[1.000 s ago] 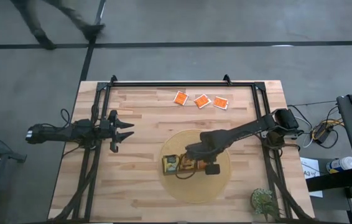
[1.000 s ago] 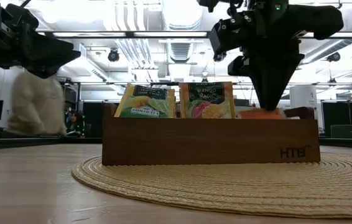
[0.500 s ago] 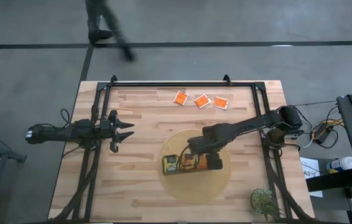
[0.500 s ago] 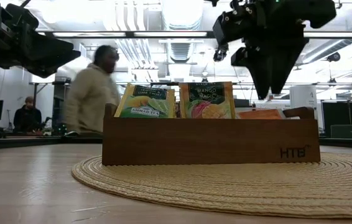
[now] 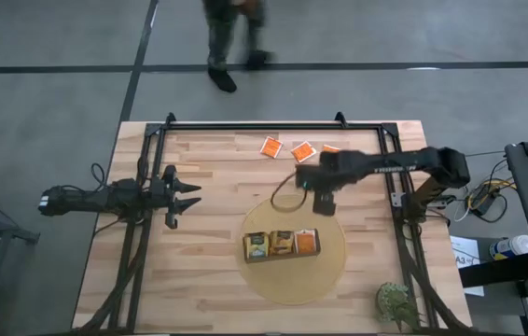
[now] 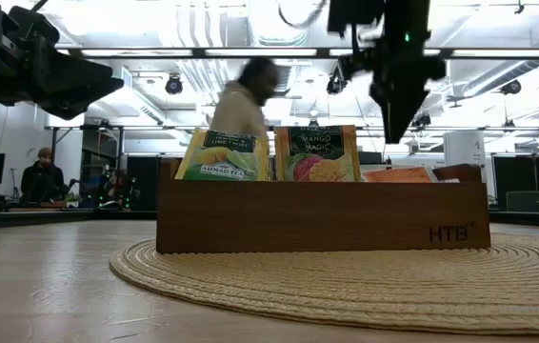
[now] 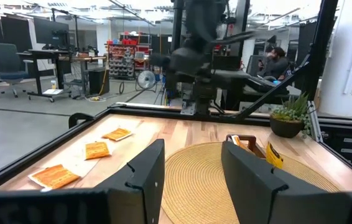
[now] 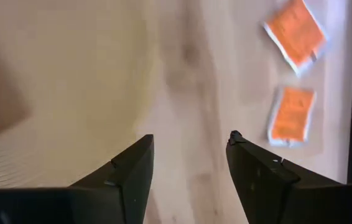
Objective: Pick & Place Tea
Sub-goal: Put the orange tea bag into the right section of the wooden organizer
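Three orange tea bags (image 5: 302, 150) lay around 12 o'clock on the table (image 5: 208, 280). Right gripper (image 5: 325, 201) hovered nearby, fingers spread, empty. They looked light, flat, slippery, so I'd pinch an edge. Left gripper (image 5: 187, 194) waited spread at 9 o'clock.

From overhead my right arm (image 5: 376, 166) covers part of the third orange sachet (image 5: 330, 149) at twelve o'clock. The passing person (image 6: 246, 105) is motion-blurred. I can read two sachet labels in the tray (image 5: 283, 255); perhaps three kinds.
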Action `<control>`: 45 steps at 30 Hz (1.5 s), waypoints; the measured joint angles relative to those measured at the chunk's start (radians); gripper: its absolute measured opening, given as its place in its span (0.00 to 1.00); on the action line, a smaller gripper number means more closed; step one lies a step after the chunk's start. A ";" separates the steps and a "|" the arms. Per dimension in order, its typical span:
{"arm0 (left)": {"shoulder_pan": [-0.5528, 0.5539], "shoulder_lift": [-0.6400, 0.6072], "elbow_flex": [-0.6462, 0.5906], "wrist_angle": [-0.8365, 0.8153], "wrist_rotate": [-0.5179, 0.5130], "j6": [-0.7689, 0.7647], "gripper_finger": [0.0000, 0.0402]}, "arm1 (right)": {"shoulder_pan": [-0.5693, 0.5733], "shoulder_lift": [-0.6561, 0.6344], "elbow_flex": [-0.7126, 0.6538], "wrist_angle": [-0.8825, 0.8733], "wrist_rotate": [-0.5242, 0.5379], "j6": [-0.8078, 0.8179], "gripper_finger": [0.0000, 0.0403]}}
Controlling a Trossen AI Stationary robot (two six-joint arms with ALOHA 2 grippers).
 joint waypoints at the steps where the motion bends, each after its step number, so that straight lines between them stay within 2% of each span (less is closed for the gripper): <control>1: 0.000 0.000 0.000 0.000 0.000 0.000 0.38 | -0.034 -0.012 -0.019 0.006 -0.003 -0.006 0.49; 5: 0.000 0.000 0.000 -0.001 0.000 0.000 0.38 | -0.180 -0.063 -0.128 0.060 -0.010 -0.044 0.49; 9: 0.000 0.000 0.000 -0.001 0.000 0.000 0.38 | -0.305 -0.116 -0.267 0.206 -0.015 -0.129 0.48; 12: 0.000 0.000 0.000 -0.002 0.000 0.000 0.38 | -0.369 -0.146 -0.358 0.312 -0.047 -0.251 0.47; 16: 0.000 0.000 0.000 -0.002 0.000 0.000 0.38 | -0.413 -0.163 -0.419 0.335 -0.049 -0.342 0.46; 21: 0.000 0.000 0.000 -0.002 0.000 0.000 0.38 | -0.443 -0.163 -0.456 0.361 0.008 -0.384 0.45; 26: 0.000 0.000 0.000 -0.004 0.000 0.000 0.38 | -0.493 -0.161 -0.471 0.438 0.009 -0.396 0.43; 37: 0.000 0.001 0.000 -0.005 0.000 0.000 0.38 | -0.660 -0.104 -0.466 0.529 -0.167 -0.421 0.43; 45: 0.000 0.001 0.000 -0.005 0.000 0.000 0.38 | -0.712 0.014 -0.438 0.554 -0.183 -0.417 0.42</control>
